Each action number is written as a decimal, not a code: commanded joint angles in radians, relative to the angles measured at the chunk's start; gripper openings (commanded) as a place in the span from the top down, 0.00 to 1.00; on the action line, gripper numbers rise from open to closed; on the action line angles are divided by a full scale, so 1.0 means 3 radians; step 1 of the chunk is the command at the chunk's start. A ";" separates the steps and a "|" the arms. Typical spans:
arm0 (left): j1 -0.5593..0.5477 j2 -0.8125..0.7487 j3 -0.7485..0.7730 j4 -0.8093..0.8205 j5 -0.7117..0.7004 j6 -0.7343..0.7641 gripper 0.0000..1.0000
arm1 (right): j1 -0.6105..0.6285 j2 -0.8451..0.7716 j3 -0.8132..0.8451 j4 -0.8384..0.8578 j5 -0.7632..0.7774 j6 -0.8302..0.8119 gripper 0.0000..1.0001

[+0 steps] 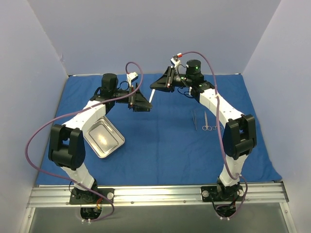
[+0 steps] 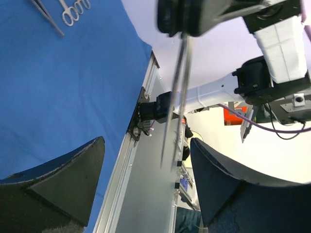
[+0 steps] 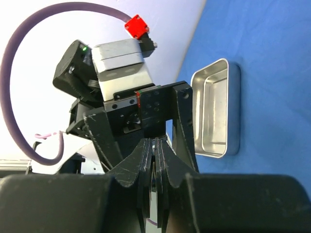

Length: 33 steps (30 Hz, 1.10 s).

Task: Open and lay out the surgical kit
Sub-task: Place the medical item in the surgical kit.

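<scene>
Top external: R pincer (image 1: 154, 88) grips forceps (image 1: 151, 96) lengthwise near-far, tips nearward.

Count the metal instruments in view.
4: tweezers held in the right fingers; forceps and two ring-handled instruments side by side on the blue cloth.

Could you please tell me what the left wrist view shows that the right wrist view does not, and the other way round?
Only the left wrist view shows the scissor-like instruments lying on the blue cloth, the rail at the table's edge, and the length of the thin instrument hanging from the shut right gripper. Only the right wrist view shows the steel tray. Both show the blue cloth.
</scene>
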 commanded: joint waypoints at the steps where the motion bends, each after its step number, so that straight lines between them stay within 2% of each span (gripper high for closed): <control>1: -0.0011 -0.0187 -0.0097 0.0862 0.0161 -0.0488 0.21 | 0.0009 -0.0243 0.0040 0.0209 -0.0027 0.0058 1.00; 2: -0.0016 -0.0182 -0.0118 0.0904 0.0166 -0.0520 0.22 | 0.0020 -0.0248 0.0019 0.0214 -0.0022 0.0063 1.00; 4: -0.0057 -0.0172 -0.0118 0.0950 0.0187 -0.0551 0.34 | 0.0025 -0.0283 0.0004 0.0255 -0.0022 0.0088 1.00; 6: -0.0083 -0.0157 -0.0118 0.0976 0.0268 -0.0612 0.57 | 0.0020 -0.0309 -0.0011 0.0250 0.0003 0.0093 1.00; 7: -0.0098 -0.0147 -0.0128 0.0986 0.0294 -0.0637 0.80 | 0.0020 -0.0319 -0.0001 0.0235 0.0013 0.0078 1.00; 8: -0.0093 -0.0147 -0.0138 0.0986 0.0330 -0.0663 0.94 | 0.0020 -0.0309 0.0014 0.0184 0.0039 0.0053 1.00; 9: -0.0088 -0.0157 -0.0174 0.0976 0.0340 -0.0663 0.98 | 0.0020 -0.0304 0.0065 0.0097 0.0069 0.0032 1.00; 11: -0.0062 -0.0213 -0.0220 0.0971 0.0355 -0.0663 0.98 | 0.0020 -0.0284 0.0136 -0.0015 0.0100 -0.0100 1.00; 12: -0.0042 -0.0233 -0.0240 0.0961 0.0340 -0.0658 0.98 | 0.0015 -0.0243 0.0329 -0.0441 0.0126 -0.0253 0.86; 14: 0.0004 -0.0269 -0.0271 0.0848 0.0315 -0.0663 0.98 | -0.0011 -0.0172 0.0682 -0.1233 0.0451 -0.1130 0.63; 15: 0.0014 -0.0274 -0.0281 0.0818 0.0315 -0.0668 0.98 | -0.0011 -0.0105 0.0871 -0.1911 0.0630 -0.1427 0.52; 17: 0.0025 -0.0315 -0.0281 0.0705 0.0310 -0.0668 0.98 | -0.0011 -0.0059 0.1296 -0.2366 0.1193 -0.2106 0.48; 19: 0.0030 -0.0341 -0.0271 0.0547 0.0294 -0.0638 0.98 | 0.0014 -0.0054 0.1465 -0.2761 0.1591 -0.2426 0.45; 22: 0.0030 -0.0372 -0.0281 0.0388 0.0284 -0.0531 0.98 | 0.0218 -0.0348 0.1212 -0.2650 0.2271 -0.3208 0.43; 23: 0.0030 -0.0372 -0.0332 0.0388 0.0299 -0.0535 0.98 | 0.0422 -0.0451 0.0876 -0.2553 0.2638 -0.3478 0.43; 25: 0.0025 -0.0361 -0.0388 0.0398 0.0340 -0.0551 0.98 | 0.0632 -0.0804 0.0466 -0.2231 0.2886 -0.4316 0.43; 26: 0.0020 -0.0361 -0.0450 0.0413 0.0350 -0.0581 0.98 | 0.0735 -0.0922 0.0039 -0.2129 0.2968 -0.4633 0.43; 27: 0.0020 -0.0366 -0.0475 0.0429 0.0355 -0.0592 0.98 | 0.0933 -0.1151 -0.0158 -0.1849 0.3323 -0.5046 0.41; 30: -0.0016 -0.0412 -0.0593 0.0546 0.0366 -0.0704 0.98 | 0.1012 -0.1403 -0.0629 -0.1413 0.3679 -0.5260 0.30; 33: -0.0083 -0.0453 -0.0670 0.0659 0.0371 -0.0806 0.98 | 0.1042 -0.1531 -0.0590 -0.1600 0.3420 -0.5587 0.34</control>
